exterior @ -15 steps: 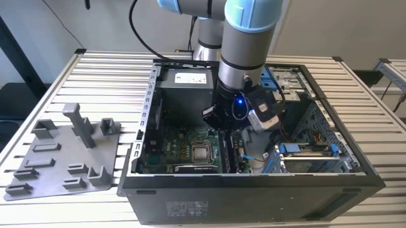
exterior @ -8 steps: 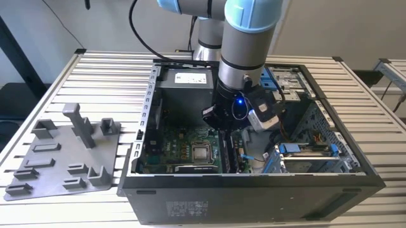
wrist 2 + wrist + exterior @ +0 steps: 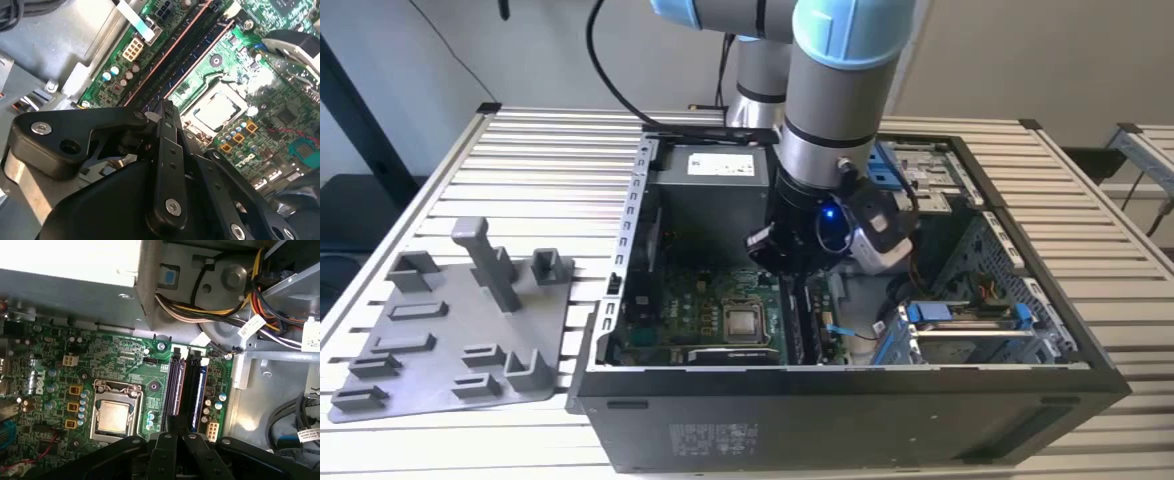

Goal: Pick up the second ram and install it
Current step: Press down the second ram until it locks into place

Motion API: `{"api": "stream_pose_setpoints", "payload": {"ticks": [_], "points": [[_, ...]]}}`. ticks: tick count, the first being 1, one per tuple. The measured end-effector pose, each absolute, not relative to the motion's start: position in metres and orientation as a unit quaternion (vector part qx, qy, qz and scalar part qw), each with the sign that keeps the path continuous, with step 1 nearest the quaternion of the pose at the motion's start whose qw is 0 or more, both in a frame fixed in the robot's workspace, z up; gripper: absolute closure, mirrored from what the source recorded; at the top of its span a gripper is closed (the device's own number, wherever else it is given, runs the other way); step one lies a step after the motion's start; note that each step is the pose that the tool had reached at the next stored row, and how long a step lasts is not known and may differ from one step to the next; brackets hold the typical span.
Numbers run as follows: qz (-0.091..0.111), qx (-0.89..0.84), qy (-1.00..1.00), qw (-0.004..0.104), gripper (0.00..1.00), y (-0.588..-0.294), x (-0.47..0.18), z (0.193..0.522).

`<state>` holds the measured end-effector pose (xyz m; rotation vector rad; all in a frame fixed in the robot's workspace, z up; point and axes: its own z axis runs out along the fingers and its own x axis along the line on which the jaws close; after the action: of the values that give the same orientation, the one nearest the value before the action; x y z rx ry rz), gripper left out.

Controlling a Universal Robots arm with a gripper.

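Hovering claw (image 3: 172, 432), above motherboard (image 3: 125, 365) slots

Tool (image 3: 790, 262) low inside case (image 3: 854, 385); walls, cable bundle (image 3: 210, 310) crowd sides.

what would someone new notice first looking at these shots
The arm reaching down into the open computer case, its gripper low over the memory slots. Next, the green motherboard with its silver processor beside those slots. On the exterior view's left, a grey holder tray sits on the slatted table.
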<state>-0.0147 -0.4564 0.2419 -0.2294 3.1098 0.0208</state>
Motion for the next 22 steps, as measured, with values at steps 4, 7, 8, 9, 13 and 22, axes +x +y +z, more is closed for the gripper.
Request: {"api": "stream_pose_setpoints", "payload": {"ticks": [4, 7, 8, 9, 13, 22], "points": [[0.007, -0.110, 0.994, 0.011, 0.89, -0.4564, -0.0147, 0.2419], [0.007, -0.137, 0.991, 0.011, 0.89, -0.4564, -0.0147, 0.2419], [0.008, -0.146, 0.989, 0.011, 0.89, -0.4564, -0.0147, 0.2419], [0.008, -0.155, 0.988, 0.011, 0.89, -0.4564, -0.0147, 0.2419], [0.008, -0.191, 0.982, 0.011, 0.89, -0.4564, -0.0147, 0.2419], [0.009, -0.271, 0.963, 0.011, 0.89, -0.4564, -0.0147, 0.2418]]}}
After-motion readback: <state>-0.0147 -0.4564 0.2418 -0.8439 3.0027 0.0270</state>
